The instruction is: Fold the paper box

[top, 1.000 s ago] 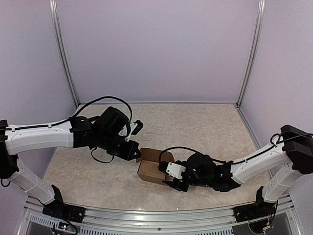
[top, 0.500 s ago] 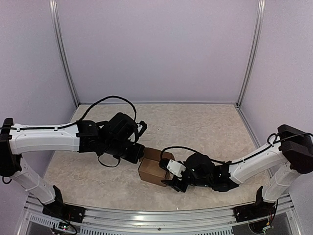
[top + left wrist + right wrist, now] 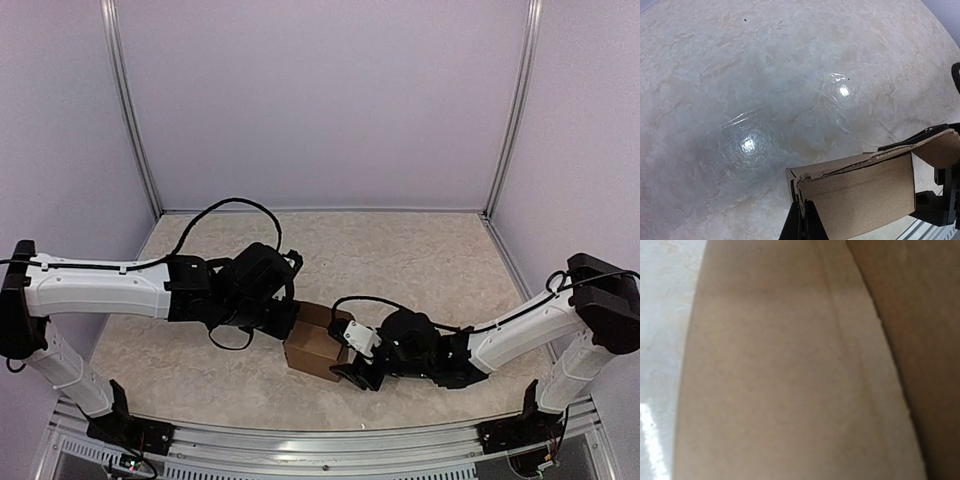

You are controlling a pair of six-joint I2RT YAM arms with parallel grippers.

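Small brown cardboard box [image 3: 312,348] stands near-centre on the pale marbled desk [image 3: 430,260], walls already up in a cube. The top doesn't look shut and one rounded flap [image 3: 940,148] sticks out at its right, so I judge closing and tucking is left. Left gripper [image 3: 288,320] is at the box's far-left corner, fingers [image 3: 809,227] pressed together with the thin cardboard edge between them. Right gripper [image 3: 346,371] is hard against the near-right wall, wrist view all cardboard, its fingers partly open. The arms crowd left and right, the metal front rail [image 3: 320,438] lies near, and free room is on the far side.
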